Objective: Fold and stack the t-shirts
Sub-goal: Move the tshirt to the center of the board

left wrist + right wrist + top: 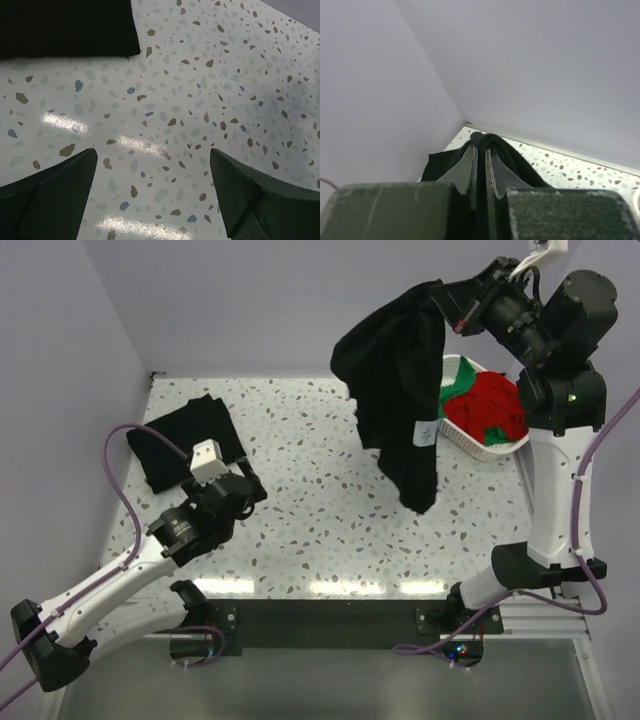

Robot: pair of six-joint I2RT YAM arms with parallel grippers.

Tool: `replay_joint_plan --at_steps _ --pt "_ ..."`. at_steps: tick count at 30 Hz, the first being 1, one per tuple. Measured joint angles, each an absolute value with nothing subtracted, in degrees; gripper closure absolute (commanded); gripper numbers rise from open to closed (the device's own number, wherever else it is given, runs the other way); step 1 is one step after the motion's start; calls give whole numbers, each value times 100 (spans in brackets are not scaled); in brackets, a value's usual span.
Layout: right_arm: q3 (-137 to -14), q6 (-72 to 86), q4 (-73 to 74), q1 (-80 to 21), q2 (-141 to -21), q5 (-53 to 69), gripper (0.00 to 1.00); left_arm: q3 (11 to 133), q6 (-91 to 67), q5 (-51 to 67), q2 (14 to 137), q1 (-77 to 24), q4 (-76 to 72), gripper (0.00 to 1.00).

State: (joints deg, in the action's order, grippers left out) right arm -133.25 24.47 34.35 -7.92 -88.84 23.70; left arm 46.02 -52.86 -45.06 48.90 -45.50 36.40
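right gripper [481, 152], pinching a black shirt [400, 380] aloft beside the basket [470, 443], probably must next lay it flat for folding; left gripper [152, 172] hangs spread.

A white lattice basket [478, 445] sits at the far right of the speckled table [320, 525], near pale lilac walls [250, 300].

Shirts [495, 400] lie in the basket [478, 445] on the worktop [320, 520]; just left of the basket the right hand [452, 302] holds a hanging shirt [400, 370], and well left of it a folded shirt [185, 440] lies behind the left hand [248, 490].
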Motion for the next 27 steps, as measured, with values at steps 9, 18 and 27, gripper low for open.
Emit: replay_joint_plan --at_steps 9,18,27 --pt "-11146 2821 3520 -781 -7848 1728 93 4602 -5135 -4397 5175 -4550 3422 0" --pt "-7205 3284 4086 -102 -7789 305 26 4517 -4821 -3935 5675 -4550 3118 2" --pt "-5365 3404 4062 -235 -7430 580 26 4230 -4303 -2589 6827 -4550 1946 12"
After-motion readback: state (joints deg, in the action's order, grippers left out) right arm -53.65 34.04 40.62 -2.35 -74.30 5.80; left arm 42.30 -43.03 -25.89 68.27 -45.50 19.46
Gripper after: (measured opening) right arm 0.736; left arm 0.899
